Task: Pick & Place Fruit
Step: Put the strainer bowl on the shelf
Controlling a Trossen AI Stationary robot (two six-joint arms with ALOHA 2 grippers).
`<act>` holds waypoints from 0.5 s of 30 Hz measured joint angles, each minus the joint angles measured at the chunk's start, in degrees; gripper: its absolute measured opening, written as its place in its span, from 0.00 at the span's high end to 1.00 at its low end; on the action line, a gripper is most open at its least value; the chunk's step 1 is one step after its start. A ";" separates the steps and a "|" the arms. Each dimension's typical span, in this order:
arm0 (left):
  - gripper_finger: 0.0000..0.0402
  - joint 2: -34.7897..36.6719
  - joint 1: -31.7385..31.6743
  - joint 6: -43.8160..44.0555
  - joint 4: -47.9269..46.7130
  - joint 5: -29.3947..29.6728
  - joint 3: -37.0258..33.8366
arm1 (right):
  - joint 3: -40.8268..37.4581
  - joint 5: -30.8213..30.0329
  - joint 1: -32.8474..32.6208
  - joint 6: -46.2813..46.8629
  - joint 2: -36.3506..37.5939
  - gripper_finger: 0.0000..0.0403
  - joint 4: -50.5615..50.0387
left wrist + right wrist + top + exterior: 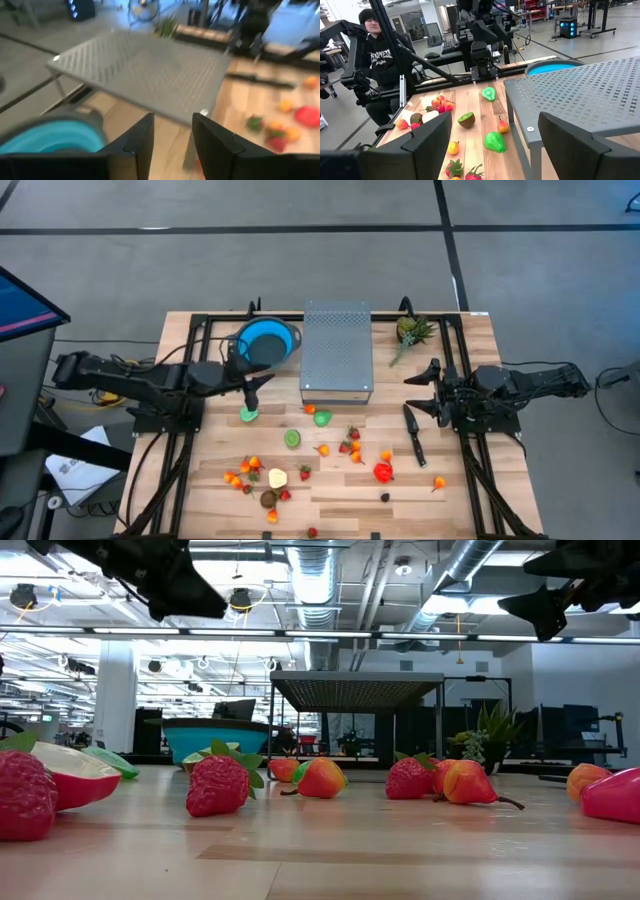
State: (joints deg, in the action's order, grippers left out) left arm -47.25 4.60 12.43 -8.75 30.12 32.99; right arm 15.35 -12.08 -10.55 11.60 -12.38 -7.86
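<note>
Person's dark sweatshirt (384, 59): white chest lettering in two lines; the upper line seems to end in "NESS", the lower line is too small to read.
Papers (75, 470) on the floor left of the counter: dark printed marks, none legible.
Dark screen (22, 308) at the left edge of the high view: no readable characters.
Grey perforated shelf (337, 350): no label or brand visible.
Blue bowl (267, 342): no marking visible.
Arms and jaws: no readable brand or number in any view.
</note>
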 joint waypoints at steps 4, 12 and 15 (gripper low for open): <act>0.72 -1.08 -0.11 0.01 -4.01 4.32 0.52 | 0.00 0.00 0.00 0.00 0.00 0.28 0.02; 0.73 -1.13 -0.50 -0.76 -3.90 5.50 0.57 | 0.00 0.00 0.00 0.00 0.01 0.28 0.04; 0.73 -1.13 -0.50 -2.70 -3.88 5.51 0.57 | 0.00 0.00 0.02 0.00 0.00 0.28 0.04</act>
State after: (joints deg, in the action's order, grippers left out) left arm -48.38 4.10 9.73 -12.62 35.62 33.56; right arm 15.35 -12.08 -10.52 11.60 -12.38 -7.81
